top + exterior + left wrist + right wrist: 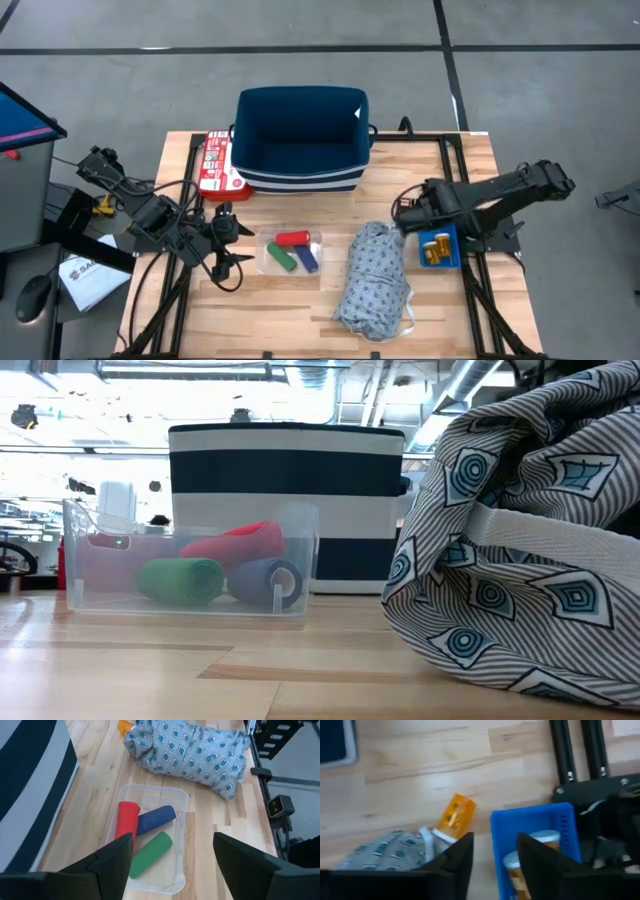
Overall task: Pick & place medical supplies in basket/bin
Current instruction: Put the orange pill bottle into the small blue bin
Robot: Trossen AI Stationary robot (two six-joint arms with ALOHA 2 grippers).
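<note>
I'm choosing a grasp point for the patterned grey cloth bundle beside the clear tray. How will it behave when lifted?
The cloth bundle lies crumpled in soft folds, so it will probably sag and drape rather than hold its shape. A white strap trails loose from it and may dangle or snag. It looks light for its bulk and unlikely to roll.

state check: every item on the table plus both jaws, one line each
navy basket: upright, open top, nothing visible inside
clear tray: holds red, blue and green cylinders lying flat
grey cloth: bunched on the table, not in the basket
blue bin: holds orange pill bottles
loose pill bottle: lying on the table against the cloth
left gripper: jaws open, above the tray
right gripper: jaws parted, empty, beside the bin
</note>
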